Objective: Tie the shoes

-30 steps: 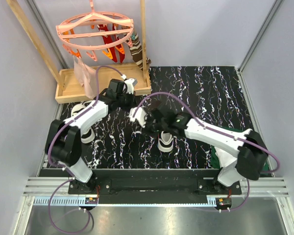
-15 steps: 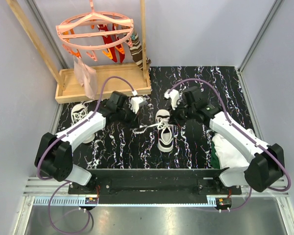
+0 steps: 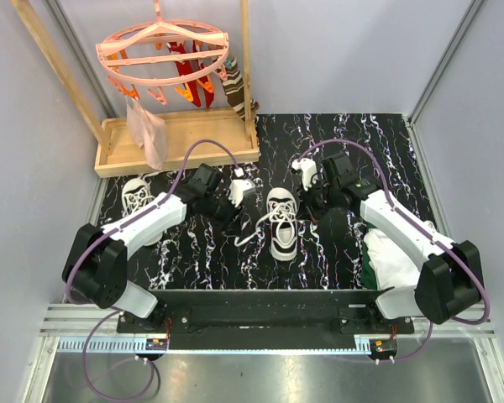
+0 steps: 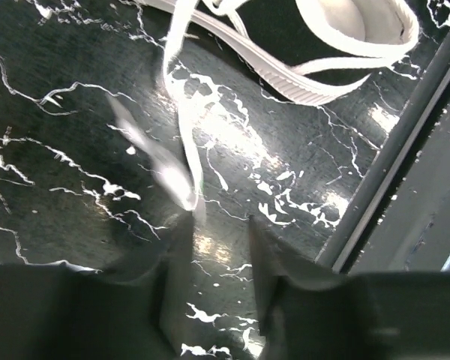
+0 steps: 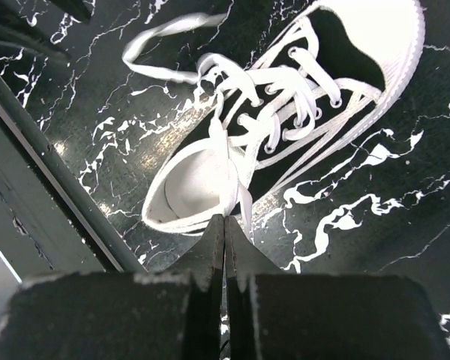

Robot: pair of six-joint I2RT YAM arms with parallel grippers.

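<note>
One black shoe [image 3: 283, 235] with a white toe cap lies mid-mat, toe toward the back; it also shows in the right wrist view [image 5: 315, 82] and the left wrist view [image 4: 315, 30]. The second shoe [image 3: 137, 195] lies at the mat's left edge. My left gripper [image 3: 238, 220] hovers just left of the centre shoe, open [image 4: 217, 221], with a blurred white lace [image 4: 181, 161] loose just ahead of its left fingertip. My right gripper [image 3: 313, 206] sits at the shoe's right side, shut [image 5: 225, 219] on the other lace [image 5: 229, 180], which runs from the knot area.
A wooden tray [image 3: 185, 138] with a post stands at the back left, under a pink clip hanger [image 3: 164, 50] and a striped sock [image 3: 235, 84]. A folded white-and-green cloth [image 3: 395, 260] lies at the right, under my right arm.
My left gripper has opened and let go of its lace, which now drops slack onto the mat left of the shoe. The right gripper has moved nearer the shoe, still shut.
</note>
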